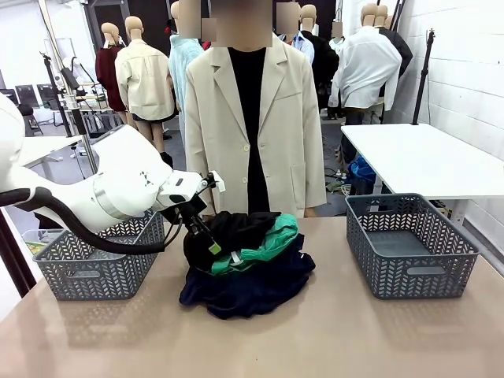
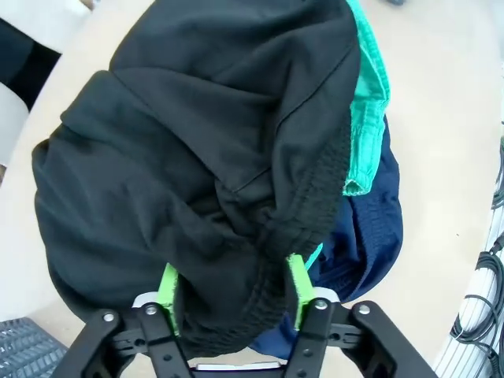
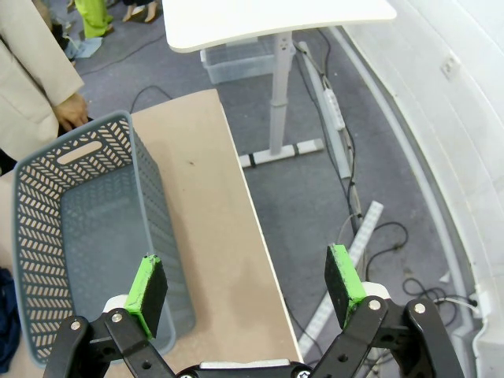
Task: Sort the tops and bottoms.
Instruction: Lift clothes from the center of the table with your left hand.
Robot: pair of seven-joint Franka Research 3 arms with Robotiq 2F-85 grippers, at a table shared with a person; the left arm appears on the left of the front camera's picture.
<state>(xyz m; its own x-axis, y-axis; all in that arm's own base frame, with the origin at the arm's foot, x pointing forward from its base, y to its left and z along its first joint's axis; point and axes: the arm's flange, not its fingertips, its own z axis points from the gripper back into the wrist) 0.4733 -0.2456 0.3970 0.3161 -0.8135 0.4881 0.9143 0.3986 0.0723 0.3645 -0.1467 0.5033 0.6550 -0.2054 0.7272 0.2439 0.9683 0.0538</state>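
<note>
The garments lie in one heap mid-table. A black garment [image 1: 228,228] tops the heap, with a bright green one [image 1: 272,240] under it and dark navy cloth [image 1: 252,287] at the bottom. My left gripper [image 1: 206,236] is at the heap's left side. In the left wrist view its green pads [image 2: 168,287] press on both sides of a bunched fold of the black garment [image 2: 181,134], and the gripper [image 2: 231,276] is shut on it. Green fabric [image 2: 366,118] and navy fabric [image 2: 374,228] show beyond. My right gripper [image 3: 246,279] hangs open over the table's right edge.
A grey basket [image 1: 87,272] stands at the table's left and another [image 1: 409,272] at its right, also seen below my right gripper as the basket [image 3: 47,228]. A person in a beige blazer [image 1: 291,134] stands at the far edge. A white table [image 1: 425,157] is behind.
</note>
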